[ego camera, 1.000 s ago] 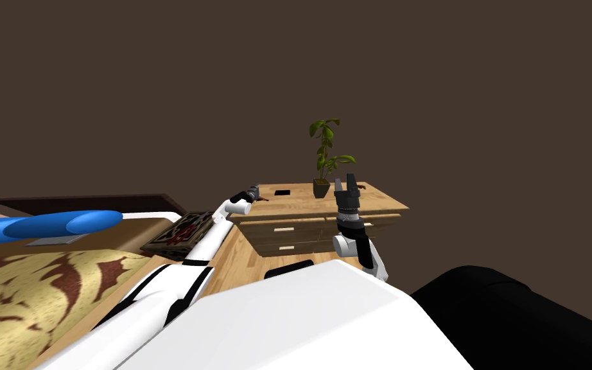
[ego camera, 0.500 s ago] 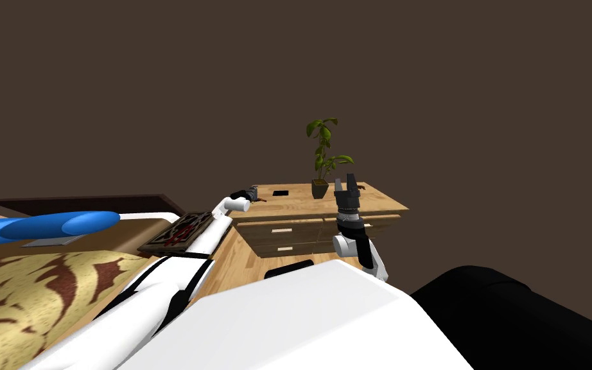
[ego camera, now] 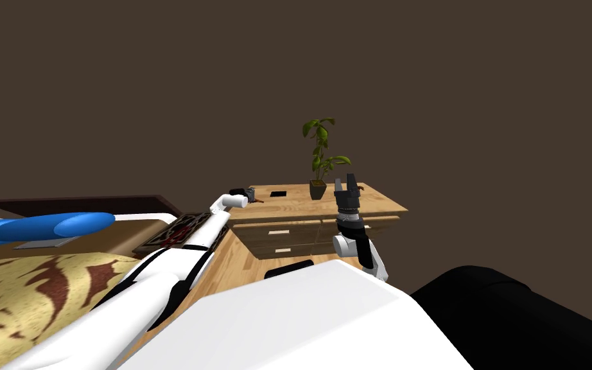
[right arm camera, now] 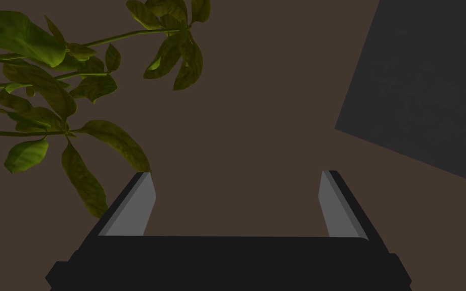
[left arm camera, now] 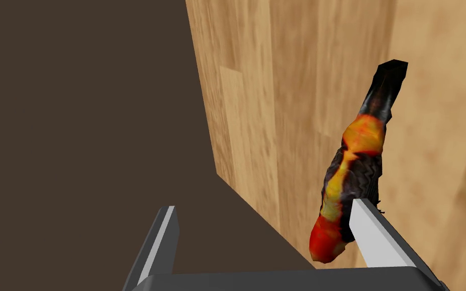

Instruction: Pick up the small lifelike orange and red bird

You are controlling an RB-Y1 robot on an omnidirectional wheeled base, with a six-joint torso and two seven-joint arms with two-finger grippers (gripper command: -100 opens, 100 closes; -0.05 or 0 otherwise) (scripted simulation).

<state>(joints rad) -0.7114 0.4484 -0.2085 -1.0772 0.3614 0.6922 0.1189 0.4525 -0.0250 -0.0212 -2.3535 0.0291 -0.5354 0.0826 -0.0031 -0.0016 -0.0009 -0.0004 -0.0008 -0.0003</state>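
Note:
The small bird, black with an orange, yellow and red front, lies on the wooden top of the dresser near its edge. My left gripper is open; the bird's red end shows just inside one finger but lies beyond it, untouched, while the other finger stands off the edge over brown wall. In the head view the left gripper is at the left end of the dresser, with the bird a tiny dark-red speck beside it. My right gripper is raised before the dresser, open and empty.
A potted plant and a flat black item stand on the dresser top. A dark patterned bedside unit sits left of the dresser, beside a bed with blue pillows. A black rounded mass lies at lower right.
My left arm has swung a little to the left, and its gripper has drawn slightly back toward the dresser's left end. The right arm has held still.

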